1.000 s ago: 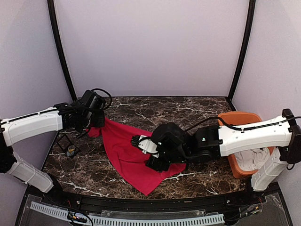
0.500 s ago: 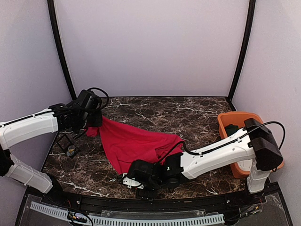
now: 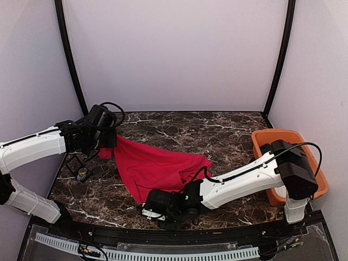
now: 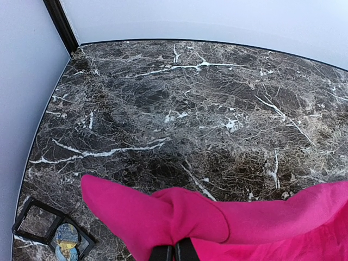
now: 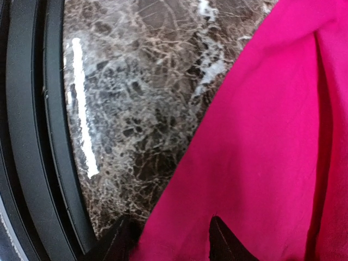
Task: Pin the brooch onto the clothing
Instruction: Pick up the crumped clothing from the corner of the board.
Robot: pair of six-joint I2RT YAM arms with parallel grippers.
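Note:
The clothing, a bright red T-shirt (image 3: 157,168), lies spread on the marble table (image 3: 217,130), with its left end lifted. My left gripper (image 3: 107,142) is shut on that raised left corner; in the left wrist view the fabric (image 4: 217,223) bunches over the closed fingertips (image 4: 174,253). My right gripper (image 3: 149,209) is low at the shirt's front corner near the table's front edge. Its jaws stand apart astride the fabric's edge (image 5: 174,242), with the red cloth (image 5: 261,141) lying between them. A small round blue and gold piece, apparently the brooch (image 3: 82,175) (image 4: 67,243), rests in a black square tray at the left.
An orange basket (image 3: 272,134) stands at the right edge, partly behind my right arm, with white cloth (image 3: 279,192) inside. The black tray (image 4: 32,217) sits near the left wall. A black rail (image 5: 32,136) runs along the table's front edge close to my right gripper.
My right arm swung from the shirt's middle down to its front corner, and its jaws have narrowed. The shirt lies stretched no further right than before. My left gripper kept its hold.

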